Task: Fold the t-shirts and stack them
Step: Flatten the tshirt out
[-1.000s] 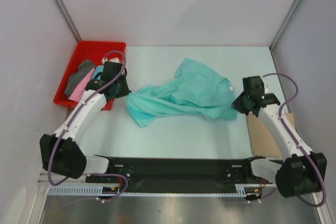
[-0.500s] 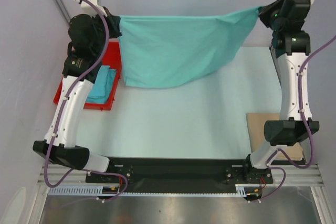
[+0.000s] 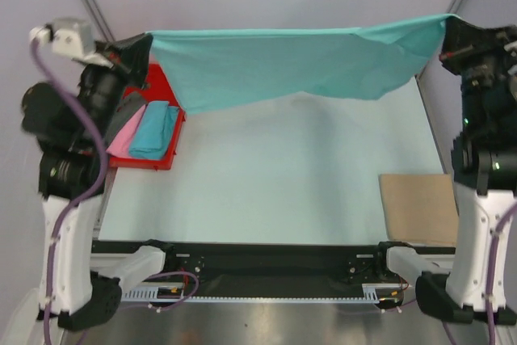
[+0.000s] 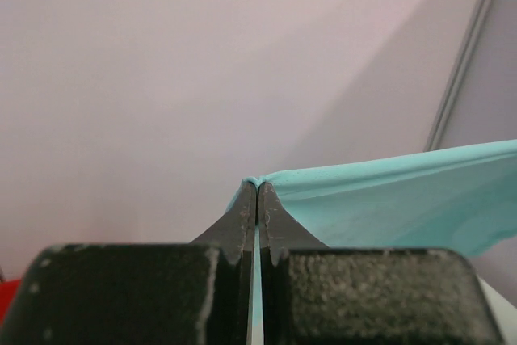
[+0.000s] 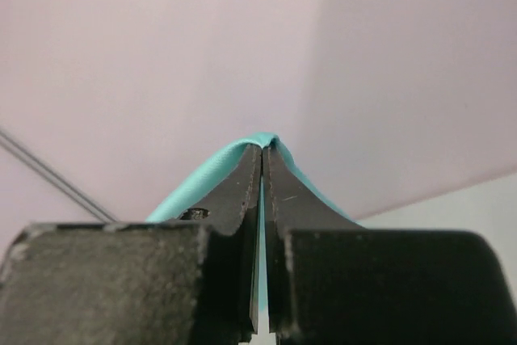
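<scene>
A mint green t-shirt hangs stretched in the air across the back of the table, held at both upper corners. My left gripper is shut on its left corner; the cloth shows pinched between the tips in the left wrist view. My right gripper is shut on its right corner, with cloth folded over the tips in the right wrist view. A turquoise shirt, a pink one and a dark grey one lie in the red tray. The tan shirt is not in view.
The red tray stands at the table's left edge. A brown cardboard sheet lies at the right front edge. Grey walls close in the back and both sides. The black arm-base rail runs along the near edge.
Both arms have risen further and spread wider, pulling the mint green shirt taut and higher. A second ago it lay crumpled on the table.
</scene>
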You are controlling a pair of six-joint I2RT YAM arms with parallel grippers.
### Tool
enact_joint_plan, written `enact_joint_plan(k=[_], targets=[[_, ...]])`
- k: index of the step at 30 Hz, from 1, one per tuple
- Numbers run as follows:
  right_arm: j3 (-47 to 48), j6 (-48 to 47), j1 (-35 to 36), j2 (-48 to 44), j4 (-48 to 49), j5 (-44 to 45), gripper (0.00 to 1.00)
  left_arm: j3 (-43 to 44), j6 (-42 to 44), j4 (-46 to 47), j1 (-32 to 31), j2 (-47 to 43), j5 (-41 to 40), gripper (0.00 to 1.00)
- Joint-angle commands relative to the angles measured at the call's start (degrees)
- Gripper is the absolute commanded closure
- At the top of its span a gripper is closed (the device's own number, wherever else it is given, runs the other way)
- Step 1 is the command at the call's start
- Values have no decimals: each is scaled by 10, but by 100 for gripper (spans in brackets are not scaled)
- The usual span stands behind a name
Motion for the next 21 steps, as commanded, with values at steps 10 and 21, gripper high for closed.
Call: enact_joint_plan(k=[10, 21], targets=[[61, -19, -3, 61, 88, 7, 100, 53, -1, 19, 5, 35, -5, 100], [6, -51, -3, -29, 83, 3, 100, 21, -19, 17, 5, -39, 14, 100]])
